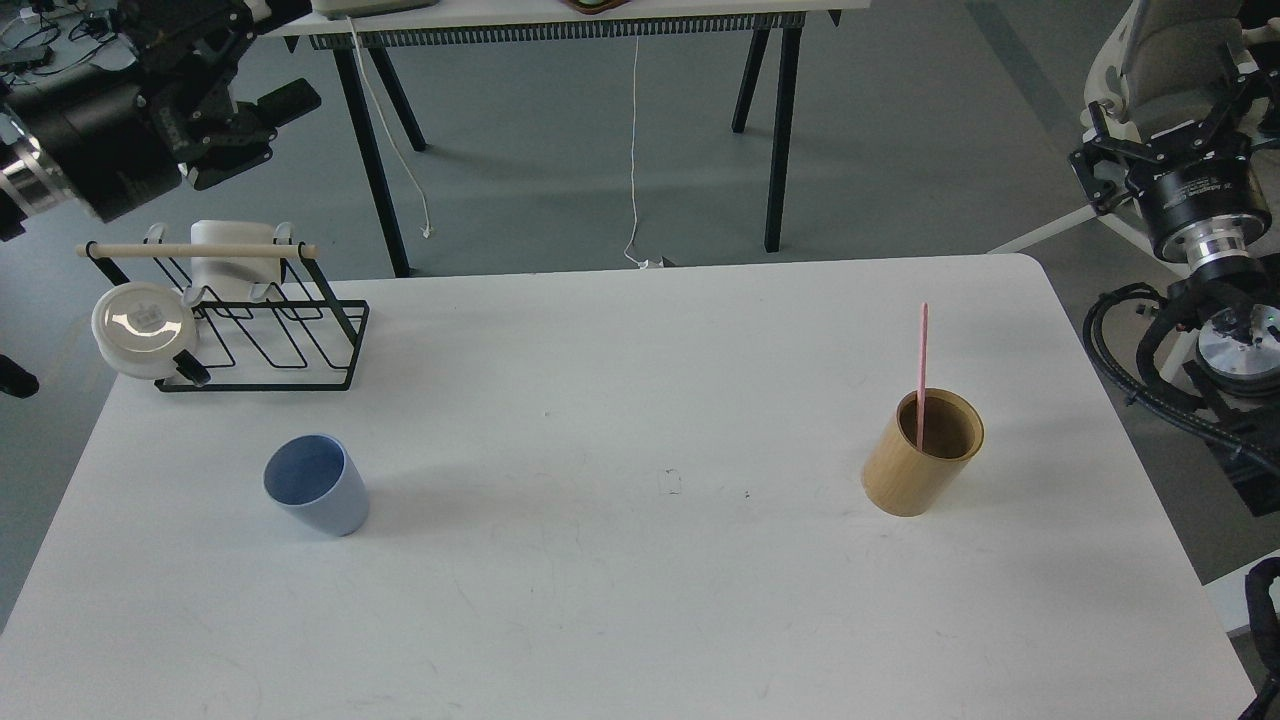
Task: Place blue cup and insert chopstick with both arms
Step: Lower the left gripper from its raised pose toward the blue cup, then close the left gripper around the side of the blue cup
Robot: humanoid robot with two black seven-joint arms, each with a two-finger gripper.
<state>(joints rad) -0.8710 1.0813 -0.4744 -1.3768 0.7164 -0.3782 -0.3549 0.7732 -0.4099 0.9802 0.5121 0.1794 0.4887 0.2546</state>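
The blue cup (318, 487) stands upright and empty on the left part of the white table (640, 600). The pink chopstick (922, 360) stands nearly upright inside the tan bamboo-coloured holder (918, 465) on the right part of the table. My left gripper (262, 132) is raised off the table at the upper left, above the wire rack, with its fingers apart and empty. My right gripper (1165, 120) is raised beyond the table's right edge, with its fingers spread and empty. Both grippers are far from the cup and the chopstick.
A black wire rack (265, 330) with a pale wooden rod stands at the table's back left and holds a white cup and a white lid (145, 328). A second table (560, 20) stands behind. A white chair (1150, 60) is behind the right gripper.
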